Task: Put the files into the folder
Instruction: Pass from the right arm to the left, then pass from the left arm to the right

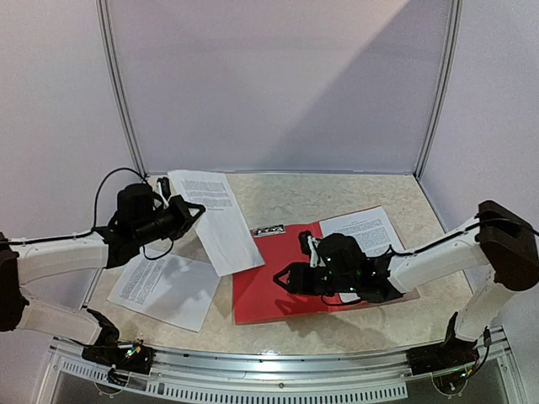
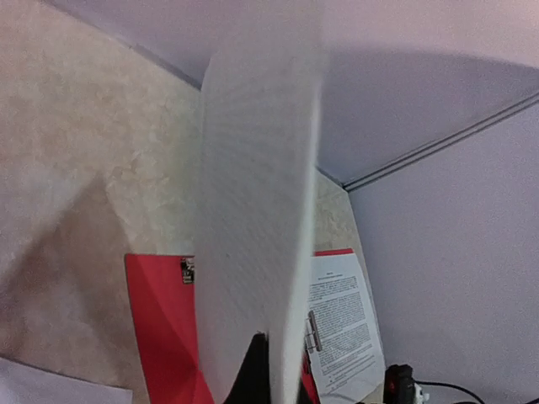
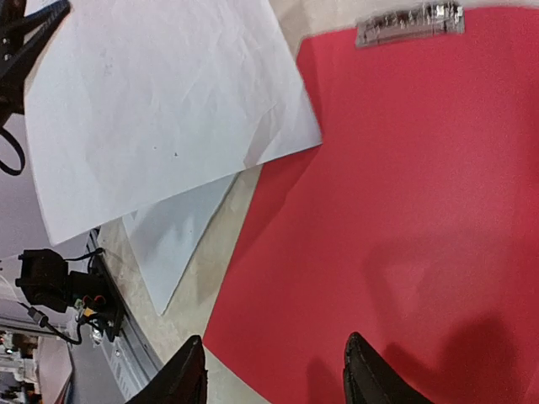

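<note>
Three files are in view: first sheet [image 1: 215, 220], second sheet [image 1: 164, 290], third sheet [image 1: 364, 229]. One red folder [image 1: 257, 296]. Two metal clips: top clip [image 3: 410, 21], spine clip [image 2: 312, 331]. Two arms: left arm [image 1: 59, 257], right arm [image 1: 438, 257].

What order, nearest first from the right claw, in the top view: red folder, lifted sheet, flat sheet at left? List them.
1. Red folder, directly under the right claw.
2. Lifted sheet, to its left.
3. Flat sheet, farthest left.

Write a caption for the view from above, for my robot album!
Left fingers hold a printed sheet up beside the open red folder while the right fingers hover open over it.
</note>
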Motion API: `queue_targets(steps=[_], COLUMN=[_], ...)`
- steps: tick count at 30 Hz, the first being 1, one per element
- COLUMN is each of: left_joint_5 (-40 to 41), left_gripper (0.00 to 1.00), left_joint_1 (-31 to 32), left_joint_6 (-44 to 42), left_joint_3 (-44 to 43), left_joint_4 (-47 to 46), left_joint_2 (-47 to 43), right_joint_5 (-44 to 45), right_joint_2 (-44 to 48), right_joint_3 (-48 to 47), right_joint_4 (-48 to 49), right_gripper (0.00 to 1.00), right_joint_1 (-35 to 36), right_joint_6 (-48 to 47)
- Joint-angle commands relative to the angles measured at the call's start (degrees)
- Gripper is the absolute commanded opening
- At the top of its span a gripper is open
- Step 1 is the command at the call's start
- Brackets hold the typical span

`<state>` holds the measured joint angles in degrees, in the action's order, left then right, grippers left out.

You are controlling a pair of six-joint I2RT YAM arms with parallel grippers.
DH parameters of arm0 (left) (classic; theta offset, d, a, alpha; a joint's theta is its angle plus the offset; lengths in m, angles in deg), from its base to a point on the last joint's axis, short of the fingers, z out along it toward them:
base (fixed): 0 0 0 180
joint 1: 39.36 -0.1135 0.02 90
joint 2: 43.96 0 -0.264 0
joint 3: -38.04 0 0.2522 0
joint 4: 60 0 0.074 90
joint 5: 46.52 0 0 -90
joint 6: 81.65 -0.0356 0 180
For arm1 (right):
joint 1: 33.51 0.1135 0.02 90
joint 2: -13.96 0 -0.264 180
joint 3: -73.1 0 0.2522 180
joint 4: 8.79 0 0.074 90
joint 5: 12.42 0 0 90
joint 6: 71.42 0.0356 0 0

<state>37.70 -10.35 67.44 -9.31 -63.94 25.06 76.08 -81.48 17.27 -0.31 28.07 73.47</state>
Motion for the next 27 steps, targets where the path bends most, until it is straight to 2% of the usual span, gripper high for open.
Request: queue_targets(steps=[1,3,6,12,16,19,22,27], left_joint_5=[2.8,-0.1,-4.4,-11.9,-17.9,-20.7,-24.3,-27.3], left_gripper=[0.0,0.0,0.03,0.03,0.0,0.0,0.0,0.0], left_joint_1=[0.7,1.1,2.3,11.3,14.2,14.3,14.4,14.4], left_joint_6=[-23.6,-29.1,-36.1,-46.0,-46.7,-45.3,-44.1,-42.5], left_joint_3=[-9.8,-12.7,-14.2,-14.2,-12.9,-10.9,-9.6,-9.8], left_joint_4=[22.0,25.3,27.8,29.1,24.1,18.9,13.3,12.8], left_joint_2=[-3.3,-4.1,-6.1,-8.7,-10.7,-13.9,-16.2,-17.0], right_joint_5=[11.9,13.8,12.8,-0.5,-3.1,-2.2,-5.3,-11.1], right_joint_2=[11.9,16.3,20.9,22.6,19.9,18.4,19.3,18.2], right_joint_3=[-0.1,0.4,0.9,-5.3,-10.1,-8.1,-4.1,-3.2], right_joint_4=[-10.2,-10.9,-11.1,-17.0,-19.4,-15.6,-8.1,-1.2], right_gripper=[0.61,0.68,0.87,0.91,0.91,0.92,0.92,0.92], right_joint_1=[-0.2,-0.6,-2.3,-4.3,-4.5,-4.8,-6.4,-7.3], right_joint_6=[-21.7,-29.9,-35.2,-46.3,-48.6,-47.5,-44.7,-42.5])
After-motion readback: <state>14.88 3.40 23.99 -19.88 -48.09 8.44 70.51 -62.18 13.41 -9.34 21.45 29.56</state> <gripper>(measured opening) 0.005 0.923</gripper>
